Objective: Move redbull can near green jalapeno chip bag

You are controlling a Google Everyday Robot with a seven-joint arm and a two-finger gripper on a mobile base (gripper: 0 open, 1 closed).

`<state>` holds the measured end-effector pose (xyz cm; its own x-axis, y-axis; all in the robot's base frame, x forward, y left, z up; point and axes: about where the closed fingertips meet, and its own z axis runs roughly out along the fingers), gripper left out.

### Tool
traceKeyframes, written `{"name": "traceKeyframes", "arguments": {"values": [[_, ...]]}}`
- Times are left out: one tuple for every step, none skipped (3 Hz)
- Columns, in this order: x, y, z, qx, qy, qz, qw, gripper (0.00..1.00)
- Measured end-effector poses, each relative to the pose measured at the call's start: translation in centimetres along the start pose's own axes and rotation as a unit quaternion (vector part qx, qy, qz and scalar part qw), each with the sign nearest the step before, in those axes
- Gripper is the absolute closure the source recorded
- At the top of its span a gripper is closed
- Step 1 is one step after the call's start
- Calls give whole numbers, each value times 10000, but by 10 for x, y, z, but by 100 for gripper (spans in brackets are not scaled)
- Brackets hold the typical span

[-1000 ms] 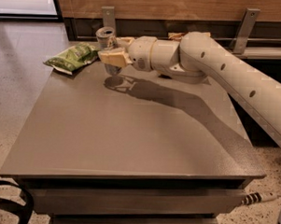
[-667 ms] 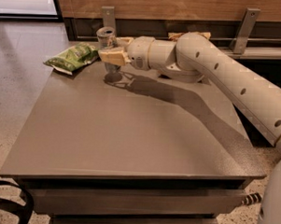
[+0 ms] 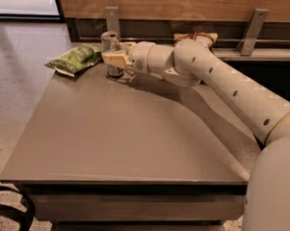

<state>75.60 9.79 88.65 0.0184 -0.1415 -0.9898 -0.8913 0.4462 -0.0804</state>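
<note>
At the upper left, the redbull can (image 3: 109, 40) was gripped upright by the pincer (image 3: 112, 59) near the green jalapeno chip bag (image 3: 74, 59), likely to be left there.

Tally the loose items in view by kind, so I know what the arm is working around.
Cans: 1, the redbull can, with the pincer at it near the table's far left corner.
Chip bags: 2, the green jalapeno chip bag and a brown-and-white bag behind the arm.
Total: 3.
</note>
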Motion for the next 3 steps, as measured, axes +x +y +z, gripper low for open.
{"name": "traceKeyframes", "arguments": {"values": [[6,-6,13,20,-61,173,9998,100],[5,-7,27,-71,-169,245,9995,100],[5,-5,29,-87,-169,244,9995,81]]}}
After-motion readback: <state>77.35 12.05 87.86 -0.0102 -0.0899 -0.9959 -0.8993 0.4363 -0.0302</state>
